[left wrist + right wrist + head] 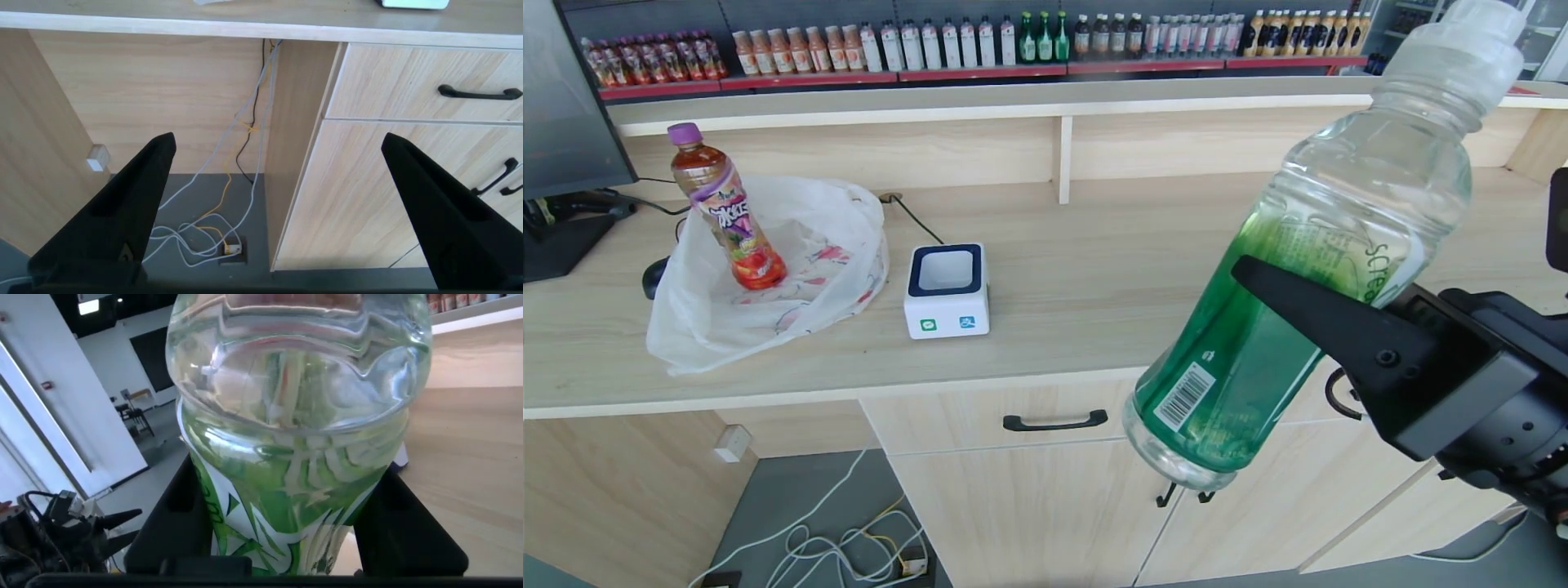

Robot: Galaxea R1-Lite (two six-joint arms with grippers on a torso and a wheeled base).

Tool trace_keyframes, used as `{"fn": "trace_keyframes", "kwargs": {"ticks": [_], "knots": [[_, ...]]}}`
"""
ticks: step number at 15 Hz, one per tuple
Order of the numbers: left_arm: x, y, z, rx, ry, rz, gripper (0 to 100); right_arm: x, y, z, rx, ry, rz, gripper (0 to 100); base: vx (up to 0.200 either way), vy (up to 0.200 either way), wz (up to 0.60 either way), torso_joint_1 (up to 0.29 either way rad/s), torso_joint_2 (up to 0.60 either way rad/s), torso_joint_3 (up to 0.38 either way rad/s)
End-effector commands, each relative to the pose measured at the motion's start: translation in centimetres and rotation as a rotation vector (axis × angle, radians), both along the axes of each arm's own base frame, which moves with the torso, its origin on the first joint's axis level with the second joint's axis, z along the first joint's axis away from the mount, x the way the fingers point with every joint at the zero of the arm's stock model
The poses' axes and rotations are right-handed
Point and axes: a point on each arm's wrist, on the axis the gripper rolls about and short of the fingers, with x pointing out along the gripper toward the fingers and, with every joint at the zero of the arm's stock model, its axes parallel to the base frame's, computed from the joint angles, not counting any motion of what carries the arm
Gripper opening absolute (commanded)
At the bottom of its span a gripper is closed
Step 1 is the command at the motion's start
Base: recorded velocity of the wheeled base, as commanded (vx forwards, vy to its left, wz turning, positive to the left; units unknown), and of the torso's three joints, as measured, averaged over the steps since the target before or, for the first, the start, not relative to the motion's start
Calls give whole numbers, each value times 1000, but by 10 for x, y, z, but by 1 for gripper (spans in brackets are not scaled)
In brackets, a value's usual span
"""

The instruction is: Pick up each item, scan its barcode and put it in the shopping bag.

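Nearest, the right gripper (pixel 1258 282) is clamped on a clear bottle (pixel 1339 204) of green drink, one black finger (pixel 1307 314) lying across its front and the other hidden behind it. The right wrist view shows the same grip, a finger pressed to each side of the bottle (pixel 294 433). The bottle hangs in the air in front of the counter (pixel 1094 269), tilted, with its pale cap toward the upper right and its base lower and to the left. A white barcode (pixel 1184 394) near the base faces the head camera. The left gripper (pixel 278 143) sits low before the cupboard fronts, its fingers wide apart with nothing between them. Past it are loose cables (pixel 204 237) on the floor and a black drawer handle (pixel 1055 422). On the counter, left of the bottle and well apart from it, stands the white scanner (pixel 947 290) with its dark-rimmed window facing up and a cord running back from it. Just beside the scanner, farther left, lies a crumpled white bag (pixel 833 245), with a purple-capped tea bottle (pixel 731 212) leaning in it. A dark mouse (pixel 655 276) pokes out at the bag's left edge, and a monitor (pixel 572 98) stands behind that. At the back, above the counter's raised ledge, a red-edged shelf (pixel 980 73) holds a long row of drinks.
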Motion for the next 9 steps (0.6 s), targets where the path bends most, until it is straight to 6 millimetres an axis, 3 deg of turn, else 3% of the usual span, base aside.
{"fn": "trace_keyframes", "kwargs": {"ticks": [1,9], "knots": [[0,0,0,0,-1,0,100,-5,0,-1,0,1,15,0,0,0,0,0,0,0],[0,0,0,0,-1,0,100,-10,2,3,13,-8,41,0,0,0,0,0,0,0]]}}
